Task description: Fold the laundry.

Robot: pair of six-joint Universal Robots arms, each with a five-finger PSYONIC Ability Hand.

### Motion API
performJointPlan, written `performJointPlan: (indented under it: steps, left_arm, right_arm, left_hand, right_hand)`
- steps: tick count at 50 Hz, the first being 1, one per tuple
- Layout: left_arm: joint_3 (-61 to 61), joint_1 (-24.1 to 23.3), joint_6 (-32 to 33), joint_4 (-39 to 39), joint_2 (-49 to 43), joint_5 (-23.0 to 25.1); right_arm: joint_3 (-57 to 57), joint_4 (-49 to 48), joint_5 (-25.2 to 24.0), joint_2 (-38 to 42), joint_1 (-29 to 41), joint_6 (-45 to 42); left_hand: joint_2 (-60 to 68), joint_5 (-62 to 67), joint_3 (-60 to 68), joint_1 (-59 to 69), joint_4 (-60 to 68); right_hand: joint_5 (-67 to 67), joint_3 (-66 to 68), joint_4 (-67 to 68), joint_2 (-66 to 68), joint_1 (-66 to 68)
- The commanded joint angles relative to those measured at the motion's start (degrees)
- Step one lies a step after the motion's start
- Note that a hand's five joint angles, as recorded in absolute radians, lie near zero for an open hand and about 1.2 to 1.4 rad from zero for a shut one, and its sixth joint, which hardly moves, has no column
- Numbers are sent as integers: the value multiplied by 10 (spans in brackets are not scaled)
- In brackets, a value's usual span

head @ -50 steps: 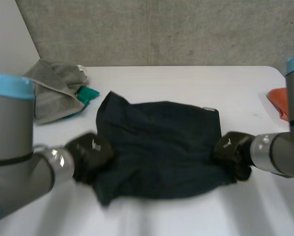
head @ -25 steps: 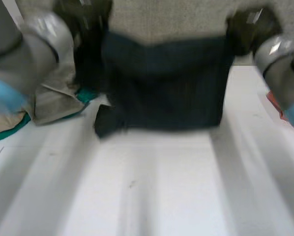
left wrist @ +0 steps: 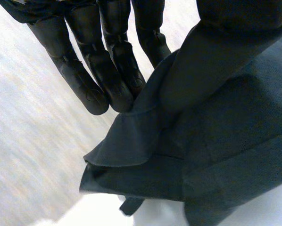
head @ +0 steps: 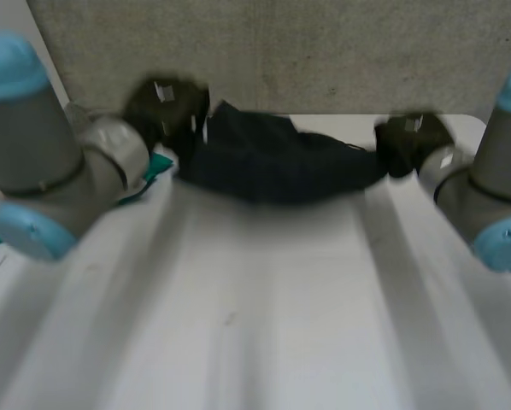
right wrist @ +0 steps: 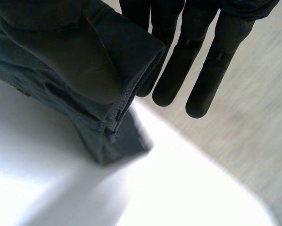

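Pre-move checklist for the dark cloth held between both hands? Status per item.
1. Left hand grip: thumb pins an edge of the dark cloth against straight fingers. Ok.
2. Right hand grip: thumb pins a folded corner of the cloth. Ok.
3. Cloth spread flat between the hands: it sags and bunches in the middle. Not ok.
4. Laying room: bare table in front of the cloth. Ok.
5. Cloth apart from the teal laundry beside the left hand: cannot tell.
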Motion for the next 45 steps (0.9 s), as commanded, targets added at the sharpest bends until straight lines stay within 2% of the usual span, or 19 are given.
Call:
performJointPlan:
  steps: [1, 7, 11, 12, 16, 19, 23, 26, 30, 35, 38, 45]
  left_arm:
    - [-145, 1, 82, -41, -18, 19]
    - [-210, 0, 133, -152, 8, 21]
    - [-239, -4, 156, -259, 47, 20]
    - [-249, -7, 166, -299, 63, 22]
    - [-268, -25, 198, -372, 98, 27]
    - [-269, -34, 218, -393, 110, 25]
    - [-248, -44, 232, -394, 110, 14]
    - [-196, -53, 226, -369, 101, -3]
    - [-109, -63, 196, -315, 64, -26]
    - [50, -69, 150, -225, -32, -47]
    - [132, -71, 142, -204, -87, -60]
    - [403, -69, 136, -197, -273, -133]
  right_arm:
    - [113, 38, -19, 27, -23, -62]
    - [167, 98, -35, -18, -35, -132]
    - [185, 194, -48, -72, -40, -208]
    - [189, 243, -52, -93, -48, -243]
    - [194, 357, -54, -117, -63, -323]
    - [192, 400, -59, -118, -65, -355]
    - [183, 401, -70, -116, -70, -360]
    - [164, 393, -76, -104, -71, -329]
    - [122, 359, -88, -85, -71, -233]
    - [42, 288, -88, -37, -68, -77]
    - [1, 259, -76, -7, -64, -29]
    - [-94, 174, 5, 82, -52, 52]
  left_hand:
    - [116, 123, 119, 139, 115]
    - [116, 123, 119, 139, 115]
    - [116, 123, 119, 139, 115]
    - [116, 123, 119, 139, 115]
    - [116, 123, 119, 139, 115]
    - [116, 123, 119, 139, 115]
    - [116, 123, 119, 139, 115]
    - [116, 123, 119, 139, 115]
    - [116, 123, 119, 139, 115]
    - [116, 123, 119, 139, 115]
    - [116, 123, 119, 139, 115]
    - [116, 123, 119, 139, 115]
  right_hand:
    - [118, 121, 115, 129, 166]
    - [118, 121, 115, 129, 166]
    - [118, 121, 115, 129, 166]
    - [118, 121, 115, 129, 166]
    - [118, 121, 115, 129, 166]
    - [118, 121, 115, 129, 166]
    - [118, 121, 115, 129, 166]
    - [118, 121, 115, 129, 166]
    - [118, 121, 115, 129, 166]
    - [118, 121, 115, 129, 166]
    - [118, 121, 115, 129, 166]
    - [118, 121, 115, 129, 166]
